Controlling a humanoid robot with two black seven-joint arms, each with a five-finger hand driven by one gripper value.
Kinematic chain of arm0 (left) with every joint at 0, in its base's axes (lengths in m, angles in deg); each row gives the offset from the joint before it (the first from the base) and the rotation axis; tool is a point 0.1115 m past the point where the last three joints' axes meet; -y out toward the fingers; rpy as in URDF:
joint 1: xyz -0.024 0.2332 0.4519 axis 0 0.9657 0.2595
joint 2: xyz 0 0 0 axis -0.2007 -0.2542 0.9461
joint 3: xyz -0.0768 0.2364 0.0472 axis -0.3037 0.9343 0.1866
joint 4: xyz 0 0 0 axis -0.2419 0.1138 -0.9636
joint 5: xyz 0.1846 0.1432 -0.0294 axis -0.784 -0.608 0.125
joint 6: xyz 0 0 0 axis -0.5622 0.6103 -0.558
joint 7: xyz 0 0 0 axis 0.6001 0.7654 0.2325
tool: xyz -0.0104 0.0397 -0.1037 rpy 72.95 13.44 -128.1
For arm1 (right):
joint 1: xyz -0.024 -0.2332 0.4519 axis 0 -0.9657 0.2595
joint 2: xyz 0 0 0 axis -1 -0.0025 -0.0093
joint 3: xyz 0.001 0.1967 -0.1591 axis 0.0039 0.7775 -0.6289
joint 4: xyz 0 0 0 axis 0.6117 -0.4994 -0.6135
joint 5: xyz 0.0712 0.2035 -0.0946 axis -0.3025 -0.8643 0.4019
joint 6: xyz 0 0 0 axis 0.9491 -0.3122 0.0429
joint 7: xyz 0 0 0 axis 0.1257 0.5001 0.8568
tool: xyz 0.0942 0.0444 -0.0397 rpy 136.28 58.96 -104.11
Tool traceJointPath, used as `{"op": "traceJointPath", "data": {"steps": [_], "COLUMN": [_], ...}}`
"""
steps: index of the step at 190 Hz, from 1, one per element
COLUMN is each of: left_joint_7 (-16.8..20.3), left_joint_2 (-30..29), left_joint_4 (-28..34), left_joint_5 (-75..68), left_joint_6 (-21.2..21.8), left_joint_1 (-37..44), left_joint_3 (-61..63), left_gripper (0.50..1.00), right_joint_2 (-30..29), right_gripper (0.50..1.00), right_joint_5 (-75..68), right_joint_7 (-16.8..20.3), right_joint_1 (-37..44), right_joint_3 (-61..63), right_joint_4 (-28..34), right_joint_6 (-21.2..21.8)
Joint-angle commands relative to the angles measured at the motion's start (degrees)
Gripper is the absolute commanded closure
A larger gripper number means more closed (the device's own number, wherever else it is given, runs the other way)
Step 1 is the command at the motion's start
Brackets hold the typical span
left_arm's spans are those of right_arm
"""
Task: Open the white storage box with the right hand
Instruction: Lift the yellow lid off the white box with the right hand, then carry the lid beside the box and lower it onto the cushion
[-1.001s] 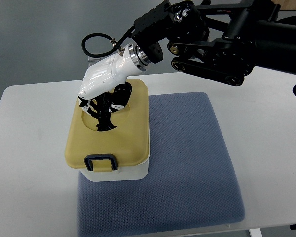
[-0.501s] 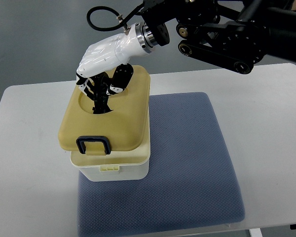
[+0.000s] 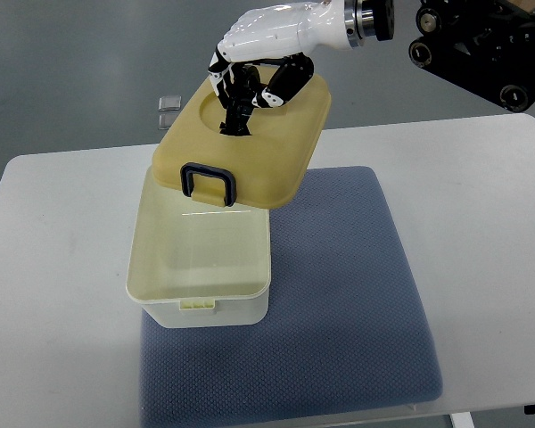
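Note:
The white storage box (image 3: pixel 201 308) stands on the far left part of a blue mat (image 3: pixel 339 294), its inside showing and holding nothing I can see. Its tan lid (image 3: pixel 276 147), with a dark latch (image 3: pixel 208 183) on the near edge, hangs tilted in the air above the box's far right corner. My right hand (image 3: pixel 250 85), white with black fingers, reaches in from the upper right and is shut on the lid, fingers hooked into its round recess. No left arm shows.
The mat lies on a white table (image 3: pixel 53 267) that runs to both sides. Two small clear squares (image 3: pixel 168 110) lie on the grey floor beyond the table's far edge. The dark right arm (image 3: pixel 481 45) crosses the upper right corner.
The lid has come fully off the box and moved up, back and to the right with my right hand. The box's inside now shows.

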Motion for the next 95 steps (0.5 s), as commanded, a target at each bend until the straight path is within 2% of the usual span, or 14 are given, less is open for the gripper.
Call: {"op": "traceJointPath", "data": {"steps": [1,45,95], "left_joint_7": [0.00,0.00,0.00], "left_joint_2": [0.00,0.00,0.00], "left_joint_4": [0.00,0.00,0.00], "left_joint_5": [0.00,0.00,0.00], "left_joint_6": [0.00,0.00,0.00], "left_joint_1": [0.00,0.00,0.00], "left_joint_3": [0.00,0.00,0.00], "left_gripper": [0.500,0.500,0.500], "right_joint_2": [2.21,6.87,11.27], "right_gripper": [1.000,1.000,1.000], "right_joint_5": [-0.01,-0.01,-0.01], "right_joint_7": [0.00,0.00,0.00], "right_joint_1": [-2.52,-8.93,-16.40], "right_joint_3": [0.00,0.00,0.00], "right_joint_4": [-0.98,-2.56,-2.74], "right_joint_6": [-2.30,-8.27,-12.23]}}
